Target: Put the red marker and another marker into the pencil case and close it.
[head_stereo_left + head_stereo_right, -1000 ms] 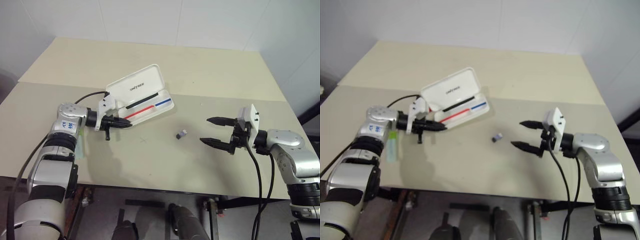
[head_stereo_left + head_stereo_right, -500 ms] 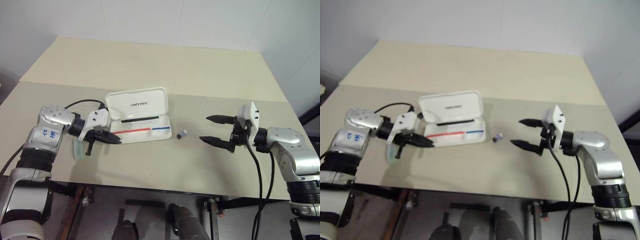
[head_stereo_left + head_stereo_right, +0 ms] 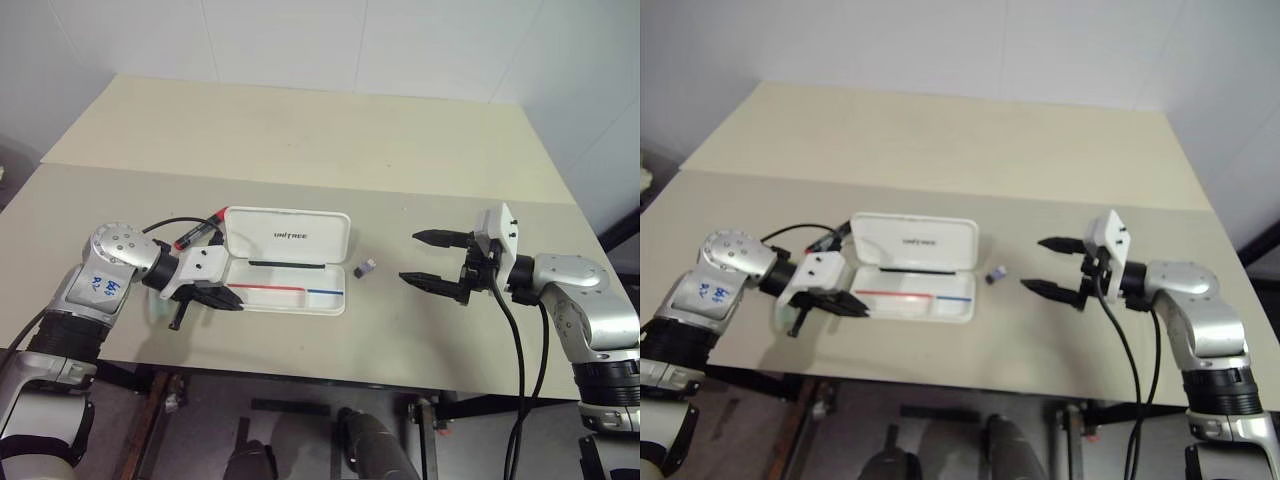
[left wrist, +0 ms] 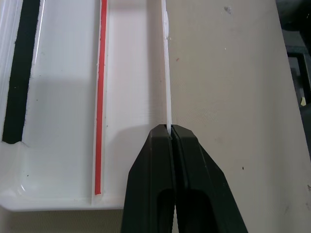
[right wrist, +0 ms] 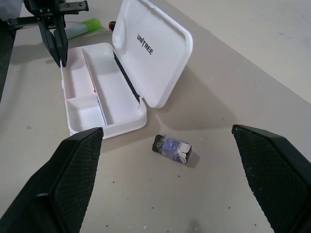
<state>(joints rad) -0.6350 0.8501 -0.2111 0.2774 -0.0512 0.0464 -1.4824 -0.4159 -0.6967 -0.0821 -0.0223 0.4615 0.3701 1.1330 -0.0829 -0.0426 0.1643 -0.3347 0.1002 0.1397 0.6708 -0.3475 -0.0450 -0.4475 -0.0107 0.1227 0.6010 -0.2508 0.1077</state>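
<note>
The left tool (image 3: 222, 303) is pinched fully closed on the near rim of the pencil case (image 3: 300, 295); the wrist view shows the thin white wall of the tray caught between its two black fingers (image 4: 150, 165) at the case's left end. The right tool (image 3: 432, 260) stands spread wide and holds nothing, hovering above the surface (image 3: 300, 130) well to the right of the case, its fingertips aimed leftward.

The pencil case lies open on the surface with its long axis running left to right across the robot's front. Its lid (image 3: 288, 236) stands up along the far side, lettering facing the robot, and the shallow tray faces up, with a red and a blue stripe running along its length.

The red marker (image 3: 200, 229) lies on the surface just behind the case's left far corner, slanted, its red end pointing toward the lid. The pale green highlighter (image 5: 82, 27) lies on the surface left of the case, near the left tool's wrist. A small dark grey-blue piece (image 3: 364, 268) rests on the surface between the case's right end and the right tool, apart from both.
</note>
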